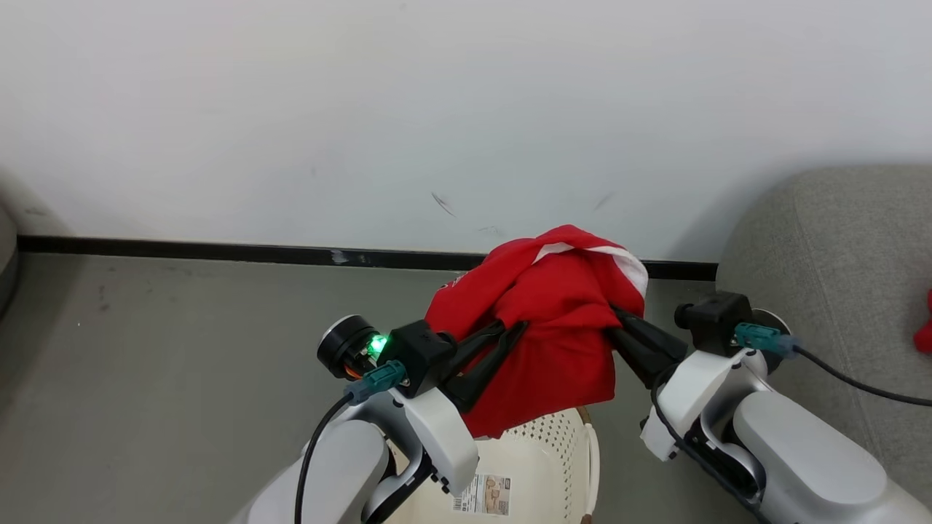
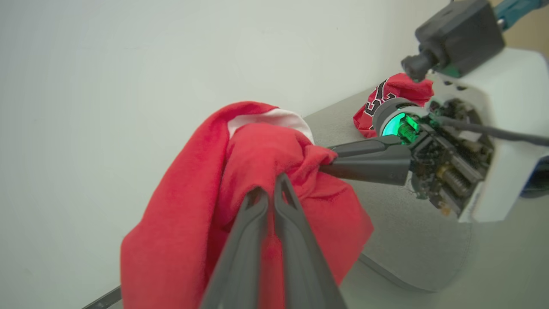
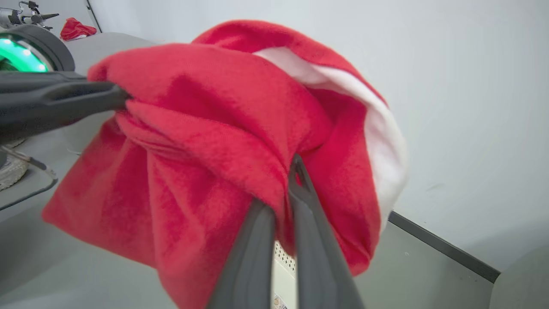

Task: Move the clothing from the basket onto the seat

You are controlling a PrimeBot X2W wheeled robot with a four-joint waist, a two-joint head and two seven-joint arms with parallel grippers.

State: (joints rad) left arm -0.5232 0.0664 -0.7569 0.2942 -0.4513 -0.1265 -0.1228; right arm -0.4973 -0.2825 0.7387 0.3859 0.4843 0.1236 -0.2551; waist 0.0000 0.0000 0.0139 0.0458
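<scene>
A: Quick one. Pincer state?
B: Both clamped. Left pincer (image 1: 513,329) has its fingers pressed together on a fold of the red garment (image 1: 553,313). Right pincer (image 1: 625,324) does the same on the other side, tips buried in the cloth. Wrist views agree: each pair of fingers nearly touching, fabric pinched between.
A: Where's the garment?
B: In the air, bunched between the two pincers, white trim (image 1: 626,266) on top, loose end hanging down. It's above the basket (image 1: 564,444) and not resting in it, as far as I can tell. The visible part of the basket floor, with the label sticker (image 1: 484,495), looks bare.
A: Seat?
B: Seat (image 1: 823,255) is off to the robot's right, past the right arm, with floor (image 1: 182,349) between it and the basket. That's the relation that matters: the target lies to the right of the load, roughly along the line from left pincer to right pincer. The right arm is the nearer one; the left would have to follow across.
A: Anything on the seat?
B: A red jersey (image 2: 384,101) with black lettering, crumpled, behind the right pincer in the left wrist view. Head view catches a red scrap at its right edge.
A: Stage?
B: My read: garment is up out of the basket, carry to the right and release not yet done. The hanging end could snag the basket rim if the swing is low.
</scene>
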